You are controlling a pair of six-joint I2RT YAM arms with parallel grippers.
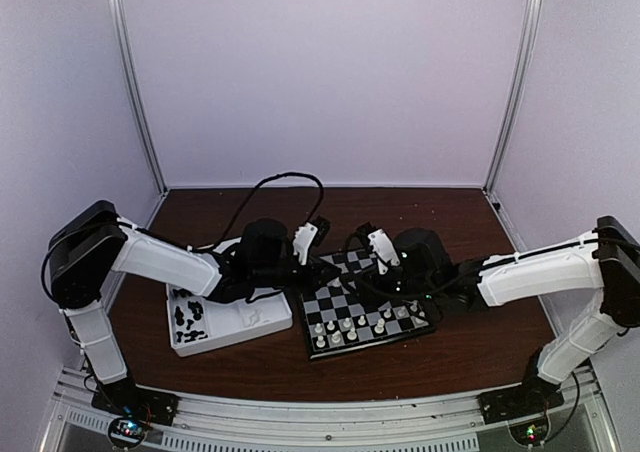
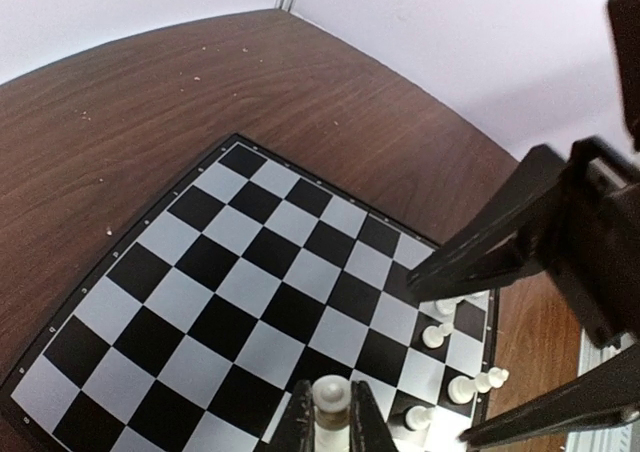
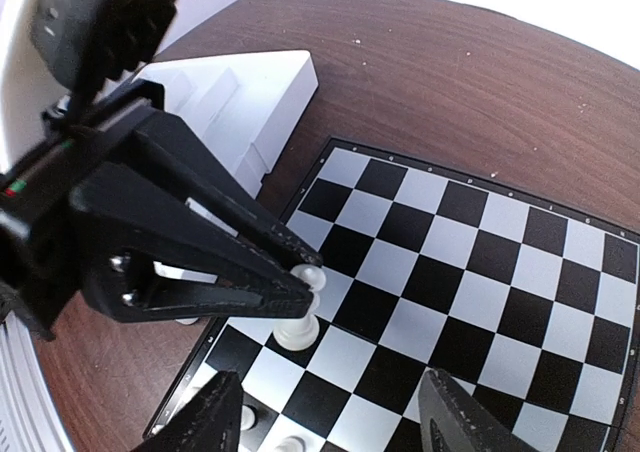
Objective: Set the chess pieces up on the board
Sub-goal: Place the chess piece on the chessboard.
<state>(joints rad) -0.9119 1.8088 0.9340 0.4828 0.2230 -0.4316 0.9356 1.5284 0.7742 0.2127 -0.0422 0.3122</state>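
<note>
Top external: board (image 1: 340,300) mid-table, white pieces (image 1: 347,324) ranked along its near edge. White tray (image 1: 250,317) to the left stores black pieces (image 1: 188,317). Right gripper (image 3: 335,422) jaws apart, empty. Left gripper (image 3: 297,284) clamped on cream-white piece (image 3: 298,324), low over a left-side square, likely seating it.

Brown wood table (image 1: 450,222), board (image 1: 335,307), white tray (image 1: 250,322) beside

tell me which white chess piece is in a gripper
The white piece pinched in the left gripper over the board; the other white pieces stand free.
</note>
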